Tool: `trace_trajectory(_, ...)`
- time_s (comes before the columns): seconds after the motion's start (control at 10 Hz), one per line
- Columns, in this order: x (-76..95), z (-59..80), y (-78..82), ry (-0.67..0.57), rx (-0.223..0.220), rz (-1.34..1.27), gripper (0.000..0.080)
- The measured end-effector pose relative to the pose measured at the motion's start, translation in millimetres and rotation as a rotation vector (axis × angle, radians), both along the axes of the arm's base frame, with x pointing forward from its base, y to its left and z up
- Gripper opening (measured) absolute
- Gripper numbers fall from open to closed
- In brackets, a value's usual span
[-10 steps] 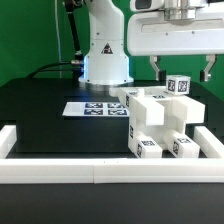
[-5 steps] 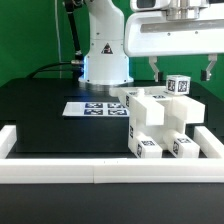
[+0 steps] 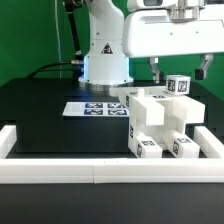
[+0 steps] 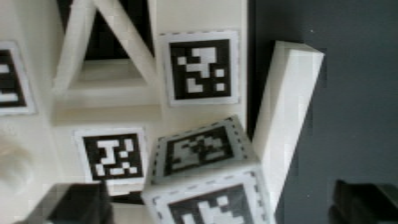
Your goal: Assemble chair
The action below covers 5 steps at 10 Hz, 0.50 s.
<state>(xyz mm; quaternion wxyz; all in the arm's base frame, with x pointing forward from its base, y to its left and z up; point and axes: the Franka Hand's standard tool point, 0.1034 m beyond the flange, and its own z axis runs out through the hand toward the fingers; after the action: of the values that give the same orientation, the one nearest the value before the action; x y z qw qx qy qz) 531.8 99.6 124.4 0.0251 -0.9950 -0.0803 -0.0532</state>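
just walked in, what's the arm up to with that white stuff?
The Panda's tool hangs open over the partly built white chair at the exterior view's right. Its fingers stand either side of the tagged upright piece at the top, with no visible contact. Nothing is held. The marker board lies beside the chair on the black table.

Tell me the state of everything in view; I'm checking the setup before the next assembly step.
gripper: open, jaws wide, above the chair, holding nothing.
chair: unfinished, white pieces bunched together on the table.
tagged post: upright on top of the pieces, ungripped.
marker board: lying flat.
border rail: lying along the table edge.
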Motion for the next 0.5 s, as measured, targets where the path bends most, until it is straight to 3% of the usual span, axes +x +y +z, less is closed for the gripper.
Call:
trace_trajectory(0.2, 0.0, 0.0, -0.1, -0.002, -0.003, 0.027, 0.0348)
trace_trajectory(0.5, 0.1, 0.0, -0.1, 0.000, 0.001, -0.004, 0.0284)
